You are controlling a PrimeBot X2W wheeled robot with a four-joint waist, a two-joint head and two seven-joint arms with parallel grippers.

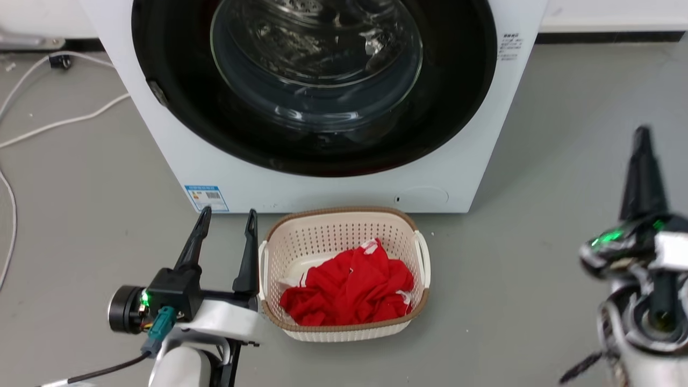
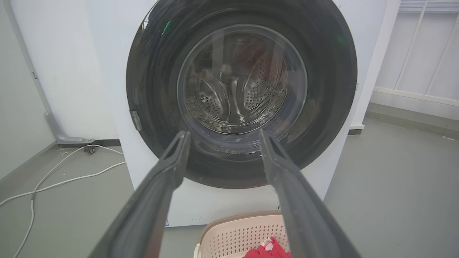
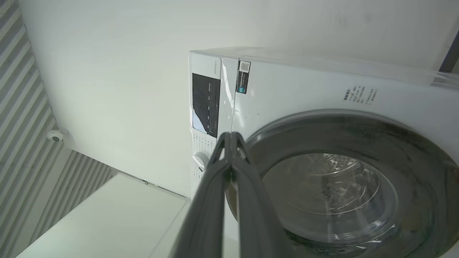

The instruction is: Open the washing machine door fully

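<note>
One door (image 2: 242,82) ahead of left gripper (image 2: 224,133)

Round black washing machine door (image 1: 317,80): smooth high-gloss ring, mirror-like, with a bulging centre bowl of clear glass.
White washing machine casing (image 1: 322,188): smooth satin paint, probably over sheet metal.
Perforated steel drum (image 2: 236,93): bright polished metal, seen through the glass.
Cream perforated laundry basket (image 1: 333,236): matt plastic with a brown woven-look rim.
Red garment (image 1: 349,290): soft, crumpled cloth.
Grey floor (image 1: 537,161): smooth, matt.
Left gripper (image 1: 227,215): dark fingers (image 2: 157,200), matt and faintly grained.
</note>
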